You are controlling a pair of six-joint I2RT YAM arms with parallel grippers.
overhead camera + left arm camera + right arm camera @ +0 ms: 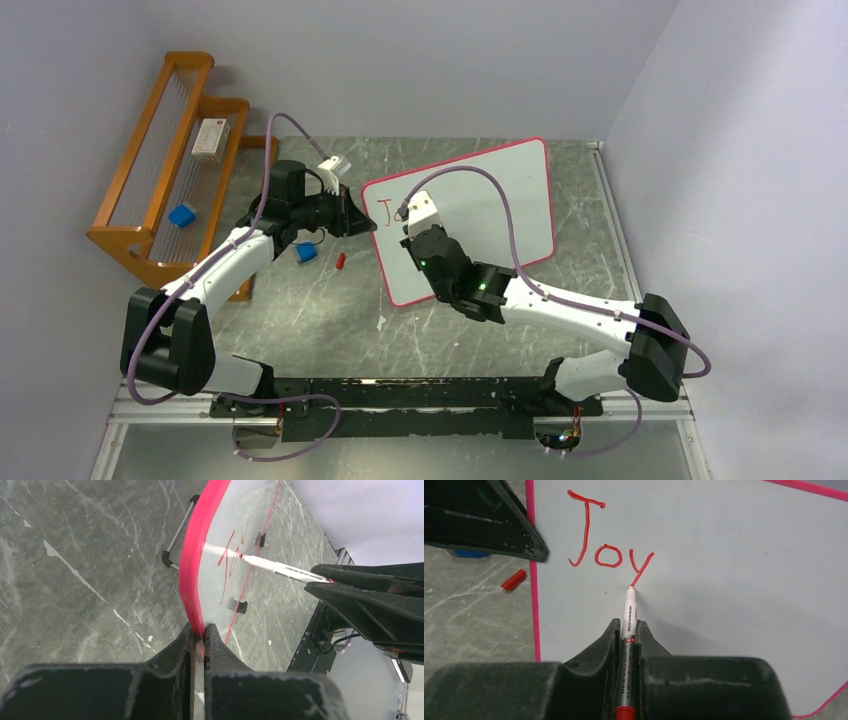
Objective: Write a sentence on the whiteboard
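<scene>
Top view: your whiteboard [500,200] sits mid-frame. Left wrist: your left gripper [199,639] is pinched on its pink edge, bottom centre. Right wrist: your right gripper [627,630] clenches the marker [629,605], tip at the tail of the "y" in "Joy". One word is written, so most of the sentence looks left to do.

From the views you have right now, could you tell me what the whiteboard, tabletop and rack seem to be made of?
Whiteboard: smooth white sheet taking the marker ink cleanly, probably coated board or plastic; pink rim looks plastic. Tabletop: grey with white veins, marble or a printed laminate, cannot tell. Rack: orange-brown with sheen, likely varnished wood.
</scene>
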